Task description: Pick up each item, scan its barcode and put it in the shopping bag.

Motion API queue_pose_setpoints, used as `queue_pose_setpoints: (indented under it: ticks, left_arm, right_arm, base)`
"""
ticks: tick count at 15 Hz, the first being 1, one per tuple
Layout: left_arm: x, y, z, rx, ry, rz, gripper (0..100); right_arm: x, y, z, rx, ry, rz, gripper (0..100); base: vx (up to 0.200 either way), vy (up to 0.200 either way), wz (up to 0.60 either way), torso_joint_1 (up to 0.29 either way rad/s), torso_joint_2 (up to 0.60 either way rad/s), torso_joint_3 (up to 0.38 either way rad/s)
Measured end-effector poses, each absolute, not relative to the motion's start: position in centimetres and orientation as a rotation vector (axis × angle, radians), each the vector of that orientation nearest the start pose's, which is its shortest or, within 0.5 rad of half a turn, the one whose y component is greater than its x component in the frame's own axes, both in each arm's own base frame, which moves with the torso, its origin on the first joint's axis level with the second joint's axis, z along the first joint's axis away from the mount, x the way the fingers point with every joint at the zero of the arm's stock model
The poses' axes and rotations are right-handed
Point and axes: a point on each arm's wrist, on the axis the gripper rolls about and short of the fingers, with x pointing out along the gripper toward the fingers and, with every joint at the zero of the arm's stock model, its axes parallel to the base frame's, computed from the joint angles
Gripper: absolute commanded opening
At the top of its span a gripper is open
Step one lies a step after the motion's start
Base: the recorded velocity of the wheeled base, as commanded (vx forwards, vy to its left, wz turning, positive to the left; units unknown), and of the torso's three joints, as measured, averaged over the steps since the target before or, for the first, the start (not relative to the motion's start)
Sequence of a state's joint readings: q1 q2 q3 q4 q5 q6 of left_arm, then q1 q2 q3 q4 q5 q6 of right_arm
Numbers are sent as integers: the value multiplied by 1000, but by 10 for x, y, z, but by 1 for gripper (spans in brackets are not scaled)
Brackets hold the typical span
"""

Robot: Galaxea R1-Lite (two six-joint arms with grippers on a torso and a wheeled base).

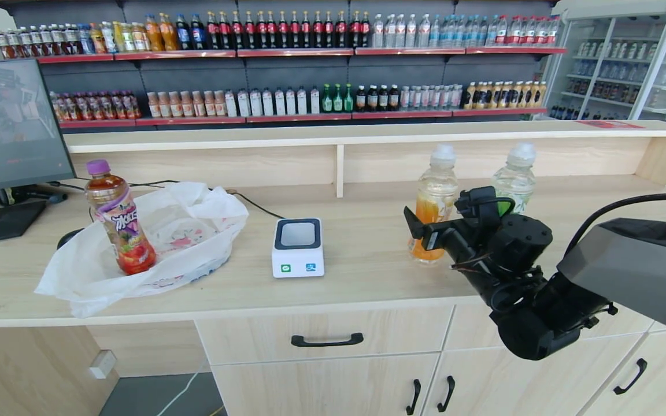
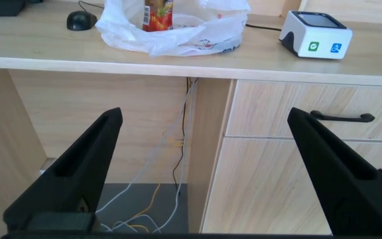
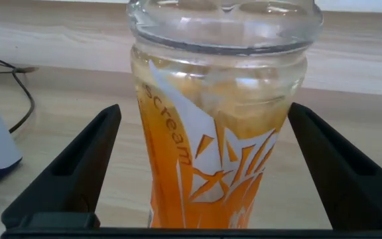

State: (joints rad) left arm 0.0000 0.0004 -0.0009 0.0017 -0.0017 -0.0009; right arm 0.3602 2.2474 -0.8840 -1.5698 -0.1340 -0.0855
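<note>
Right gripper (image 3: 204, 116) at the orange bottle (image 1: 434, 202)
We see its fingers (image 3: 78, 166) spread either side, seemingly not touching; left gripper (image 2: 204, 119) hangs wide open in front of the counter (image 2: 45, 56).

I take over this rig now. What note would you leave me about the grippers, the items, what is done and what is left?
Left gripper: open, empty, in front of the counter.
Right gripper: open around the orange bottle, not yet closed.
Done: purple-capped bottle stands in the shopping bag.
To do: orange bottle and the clear bottle beside it, each past the scanner, into the bag.
</note>
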Motion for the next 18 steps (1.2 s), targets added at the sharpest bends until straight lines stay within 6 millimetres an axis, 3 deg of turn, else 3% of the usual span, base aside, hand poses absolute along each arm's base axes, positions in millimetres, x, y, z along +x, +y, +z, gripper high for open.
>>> queue_pose_setpoints:
  ticks: [1,8,18]
  left_arm:
    - [-23,0,76,-1,1,-1,100]
    - [-23,0,76,-1,1,-2,100]
    - [-23,0,76,2,1,-2,100]
  right_arm:
    - [376,136,100,-37,-216,209,0]
    - [389,131,96,-39,-232,185,0]
    - [378,132,101,-50,-220,197,0]
  base:
    - [0,0,0,0,0,0]
    - [0,0,0,0,0,0]
    - [0,0,0,0,0,0]
